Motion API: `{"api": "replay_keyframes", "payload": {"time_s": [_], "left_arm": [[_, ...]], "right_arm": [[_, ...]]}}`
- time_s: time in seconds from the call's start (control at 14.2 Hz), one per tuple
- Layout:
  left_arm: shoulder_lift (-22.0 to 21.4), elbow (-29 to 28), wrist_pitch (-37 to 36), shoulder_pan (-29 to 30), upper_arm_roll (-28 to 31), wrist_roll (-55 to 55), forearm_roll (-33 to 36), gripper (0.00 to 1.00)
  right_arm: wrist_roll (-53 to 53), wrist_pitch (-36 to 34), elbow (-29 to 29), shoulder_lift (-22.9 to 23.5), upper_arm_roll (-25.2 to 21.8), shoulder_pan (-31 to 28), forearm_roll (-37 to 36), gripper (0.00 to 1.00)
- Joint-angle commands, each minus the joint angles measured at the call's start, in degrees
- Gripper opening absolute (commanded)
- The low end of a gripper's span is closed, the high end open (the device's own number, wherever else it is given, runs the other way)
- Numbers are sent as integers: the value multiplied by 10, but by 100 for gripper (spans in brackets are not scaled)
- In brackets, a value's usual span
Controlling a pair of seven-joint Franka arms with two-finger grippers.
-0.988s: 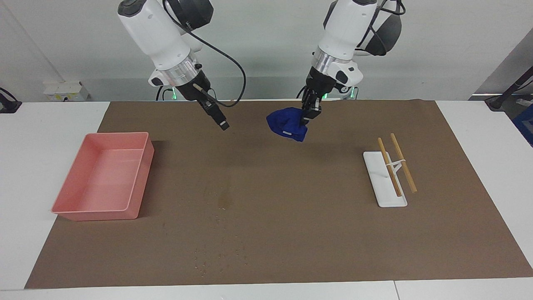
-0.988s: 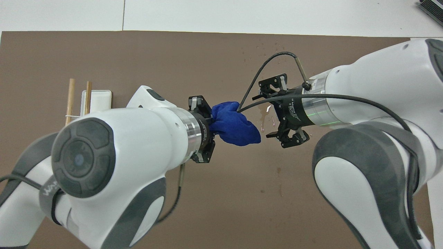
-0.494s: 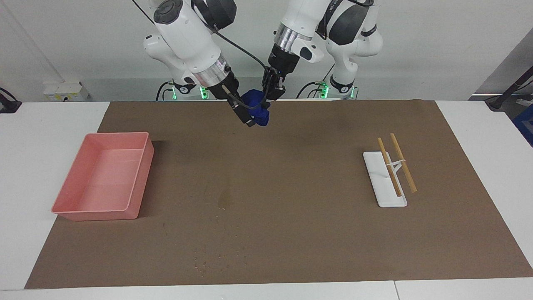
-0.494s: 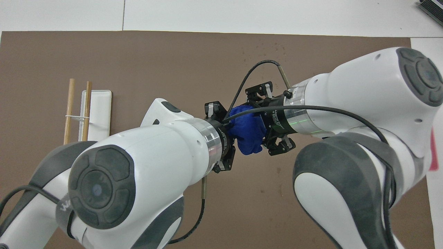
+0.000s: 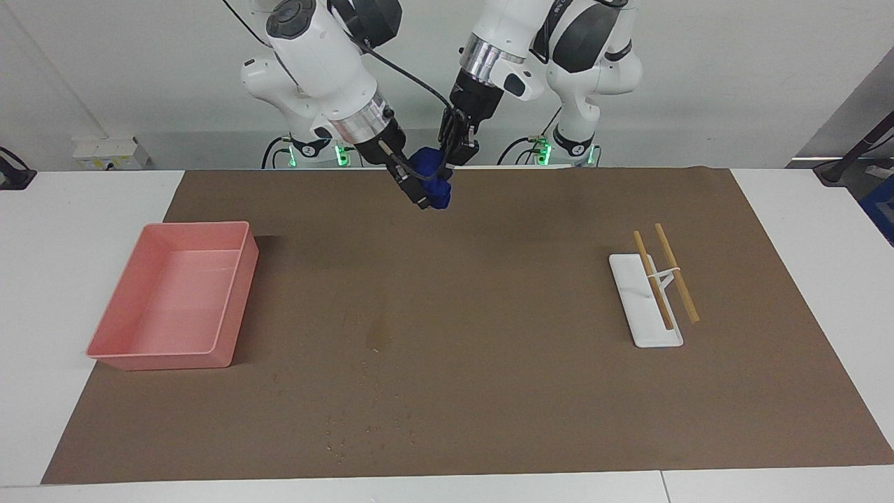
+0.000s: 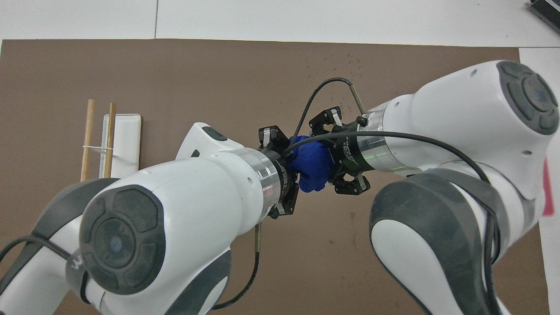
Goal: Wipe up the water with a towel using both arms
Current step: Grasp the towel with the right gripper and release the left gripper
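The blue towel [image 5: 436, 183] hangs bunched in the air over the brown mat, between the two grippers; it also shows in the overhead view [image 6: 311, 168]. My left gripper [image 5: 452, 159] is shut on the towel's upper part [image 6: 294, 168]. My right gripper [image 5: 419, 198] is pressed against the towel from the right arm's end [image 6: 329, 168]. The water [image 5: 378, 332] is a dark blotch with a thin streak on the mat, farther from the robots than the towel. Small droplets [image 5: 370, 426] lie farther still [image 6: 343, 63]. The blotch is hidden under the arms in the overhead view.
A pink tray [image 5: 234, 300] stands at the right arm's end of the mat. A white rest [image 5: 639, 314] with two wooden chopsticks [image 5: 676, 276] lies toward the left arm's end and also shows in the overhead view [image 6: 124, 127].
My left gripper has carried the towel toward the right arm, and the right gripper has closed in against it. Both arms pulled back toward the robots. In the last half second they barely moved.
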Motion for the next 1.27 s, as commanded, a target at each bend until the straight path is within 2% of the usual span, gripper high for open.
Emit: {"api": "replay_keyframes", "payload": {"time_s": [0.0,0.71,0.78,0.85,0.92,0.99,1.2], "left_arm": [[-4,8,2,-7,6,-11,0,0],[-4,8,2,-8,5,-4,16,0],[-4,8,2,-8,5,-1,16,7],[-4,8,2,-8,5,2,16,48],[-4,7,0,-8,5,4,17,95],[-4,7,-3,-8,5,7,17,100],[-5,7,-11,-8,6,23,17,100]], "right_arm": [[10,-7,-1,-3,2,-7,20,0],[8,-5,3,-3,-4,-10,14,0],[5,-5,3,-3,-4,-10,14,0],[5,-5,3,-3,-5,-10,13,0],[5,-3,3,-3,-5,-10,13,0],[5,-3,3,-3,-4,-10,13,0],[5,-3,3,-2,-5,-18,12,0]]}}
